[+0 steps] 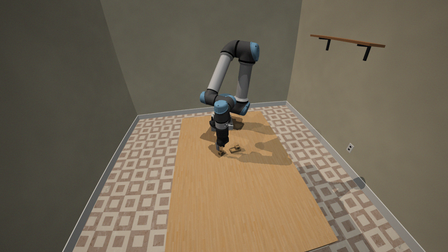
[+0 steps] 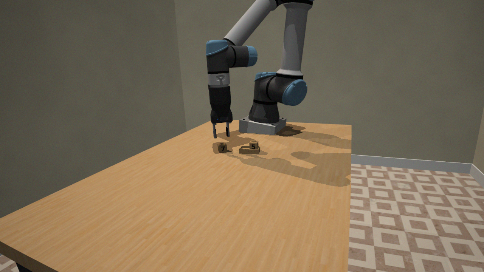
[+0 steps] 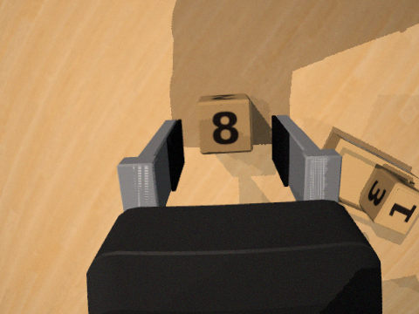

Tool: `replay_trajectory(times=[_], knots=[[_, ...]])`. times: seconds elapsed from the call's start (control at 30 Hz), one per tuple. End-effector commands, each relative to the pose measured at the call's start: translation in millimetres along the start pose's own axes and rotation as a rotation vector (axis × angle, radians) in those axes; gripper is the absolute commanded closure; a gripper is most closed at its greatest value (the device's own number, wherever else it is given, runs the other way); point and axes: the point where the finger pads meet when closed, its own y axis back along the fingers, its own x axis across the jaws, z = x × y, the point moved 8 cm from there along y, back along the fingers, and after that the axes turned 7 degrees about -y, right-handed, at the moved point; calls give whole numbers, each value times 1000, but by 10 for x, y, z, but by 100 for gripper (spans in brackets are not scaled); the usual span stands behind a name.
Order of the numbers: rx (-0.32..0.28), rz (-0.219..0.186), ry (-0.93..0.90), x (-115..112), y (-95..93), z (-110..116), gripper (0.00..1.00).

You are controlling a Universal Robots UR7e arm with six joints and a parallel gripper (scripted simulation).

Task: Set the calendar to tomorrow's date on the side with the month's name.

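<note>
The table top (image 1: 225, 194) (image 2: 203, 203) (image 3: 65, 87) looks like pale wood with a fine streaky grain, smooth and nearly matt. The cube marked 8 on top (image 3: 225, 128), upper middle of the wrist view, looks like smooth matt wood, as does the cube marked 1 and 3 (image 3: 390, 202) at right. The tray (image 2: 248, 152) seems to be wood too. The gripper (image 1: 219, 149) (image 2: 221, 137) (image 3: 227, 139) has a matt black body, grey fingers with a metallic look and dull black pads (image 3: 176, 154). Behind, the wall (image 2: 389, 67) looks matt and faintly mottled.
</note>
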Motion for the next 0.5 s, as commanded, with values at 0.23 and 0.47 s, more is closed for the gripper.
replay_trajectory(times=[0.23, 0.47], knots=[[-1, -1, 0, -4, -124, 4, 13], [-1, -1, 0, -4, -176, 4, 13]])
